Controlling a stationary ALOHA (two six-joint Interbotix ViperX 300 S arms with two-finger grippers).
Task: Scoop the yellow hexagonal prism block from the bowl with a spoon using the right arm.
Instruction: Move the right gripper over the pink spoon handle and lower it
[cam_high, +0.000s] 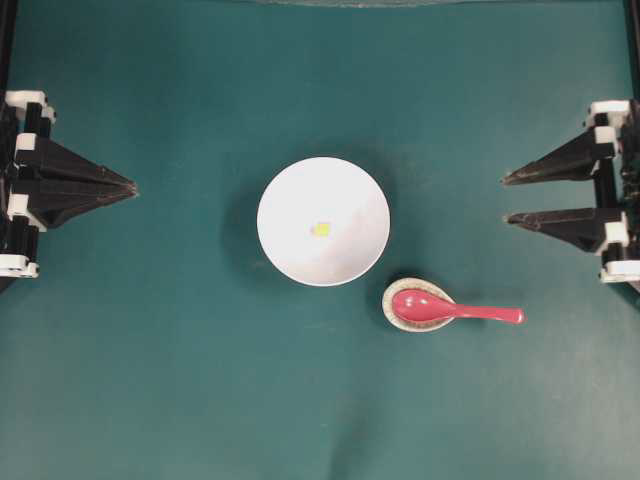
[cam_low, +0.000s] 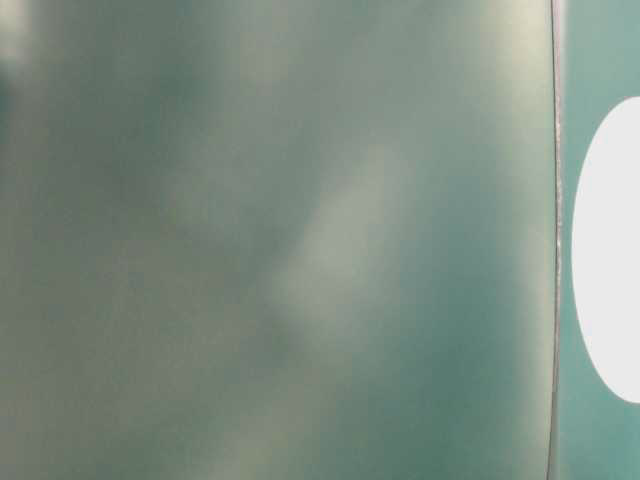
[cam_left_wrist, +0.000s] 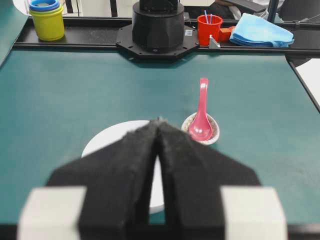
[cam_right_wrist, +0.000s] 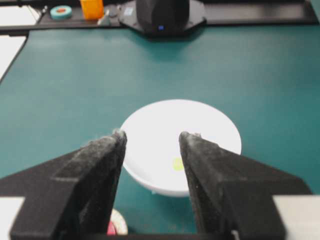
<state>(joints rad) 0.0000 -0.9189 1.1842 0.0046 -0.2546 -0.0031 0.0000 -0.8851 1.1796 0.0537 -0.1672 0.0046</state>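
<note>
The white bowl (cam_high: 323, 221) stands mid-table with the tiny yellow block (cam_high: 320, 229) lying inside it. The block also shows in the right wrist view (cam_right_wrist: 177, 163), inside the bowl (cam_right_wrist: 200, 125). The red-pink spoon (cam_high: 450, 309) lies with its scoop on a small speckled spoon rest (cam_high: 400, 318), handle pointing right; it shows in the left wrist view (cam_left_wrist: 201, 112) too. My left gripper (cam_high: 132, 188) is shut and empty at the far left edge. My right gripper (cam_high: 506, 198) is open and empty at the far right edge, well clear of the spoon.
The table-level view is blurred, showing only a white bowl edge (cam_low: 610, 250). Beyond the table's far edge in the left wrist view stand a yellow cup (cam_left_wrist: 47, 21), a red cup (cam_left_wrist: 209, 29) and a blue cloth (cam_left_wrist: 262, 30). The opposite arm's base (cam_right_wrist: 162, 15) faces the right wrist.
</note>
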